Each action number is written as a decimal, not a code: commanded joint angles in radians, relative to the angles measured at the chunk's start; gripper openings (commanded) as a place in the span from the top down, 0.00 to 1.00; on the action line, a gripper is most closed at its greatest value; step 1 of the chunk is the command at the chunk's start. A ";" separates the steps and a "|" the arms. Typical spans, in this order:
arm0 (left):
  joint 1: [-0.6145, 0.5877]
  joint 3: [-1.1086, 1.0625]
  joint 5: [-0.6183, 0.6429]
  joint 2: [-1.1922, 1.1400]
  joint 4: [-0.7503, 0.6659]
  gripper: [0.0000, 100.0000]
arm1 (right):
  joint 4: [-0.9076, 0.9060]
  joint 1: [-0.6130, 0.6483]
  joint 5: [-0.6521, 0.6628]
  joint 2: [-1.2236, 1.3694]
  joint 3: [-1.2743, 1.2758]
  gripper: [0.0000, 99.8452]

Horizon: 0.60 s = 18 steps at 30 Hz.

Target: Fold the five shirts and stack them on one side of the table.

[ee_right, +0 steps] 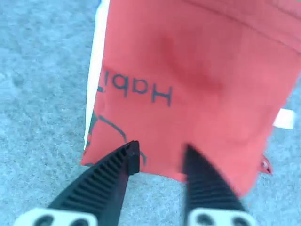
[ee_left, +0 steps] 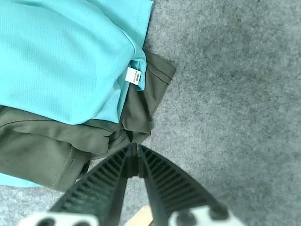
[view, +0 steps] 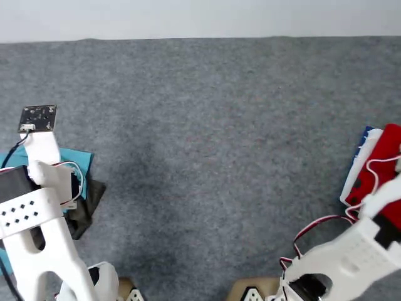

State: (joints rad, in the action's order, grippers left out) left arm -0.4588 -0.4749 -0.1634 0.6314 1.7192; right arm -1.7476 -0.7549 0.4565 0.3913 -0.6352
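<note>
At the table's left edge a folded turquoise shirt [view: 80, 162] [ee_left: 61, 61] lies on top of a dark olive shirt [view: 91, 199] [ee_left: 42, 150]. My left gripper [ee_left: 134, 151] is shut, its tips right at the olive shirt's corner; I cannot tell whether any fabric is pinched. At the right edge a red shirt [view: 383, 164] [ee_right: 188, 70] tops a pile with a white layer [view: 359, 168] [ee_right: 96, 70] and a blue one [view: 367, 133] under it. My right gripper [ee_right: 160, 157] is open, with its fingers over the red shirt's near edge.
The grey felt tabletop [view: 219, 138] spreads wide between the two piles. The left arm's white body [view: 37, 238] covers part of the left pile. The right arm [view: 344, 254] with red cables stands at the front right.
</note>
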 commanded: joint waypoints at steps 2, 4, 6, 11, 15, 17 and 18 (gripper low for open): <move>0.000 0.030 -0.002 0.018 0.012 0.99 | 0.008 0.039 -0.011 0.097 -0.008 0.97; 0.000 0.030 0.000 0.017 0.012 0.99 | -0.001 0.070 -0.012 0.170 -0.008 0.99; 0.000 0.028 0.000 0.017 0.012 0.99 | -0.013 0.096 -0.012 0.239 -0.006 0.99; 0.000 0.028 0.002 0.017 0.012 0.99 | 0.008 0.134 -0.054 0.354 -0.012 0.99; 0.000 0.028 0.000 0.017 0.012 0.99 | -0.005 0.122 -0.051 0.300 -0.078 0.99; 0.000 0.028 0.000 0.017 0.012 0.99 | -0.015 0.094 -0.049 0.251 -0.141 0.99; 0.000 0.028 0.000 0.017 0.012 0.99 | -0.012 0.079 -0.048 0.226 -0.170 0.99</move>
State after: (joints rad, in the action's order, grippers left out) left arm -0.4588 -0.4749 -0.1634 0.6314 1.7192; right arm -1.7461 -0.6429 0.4181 0.7396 -0.6951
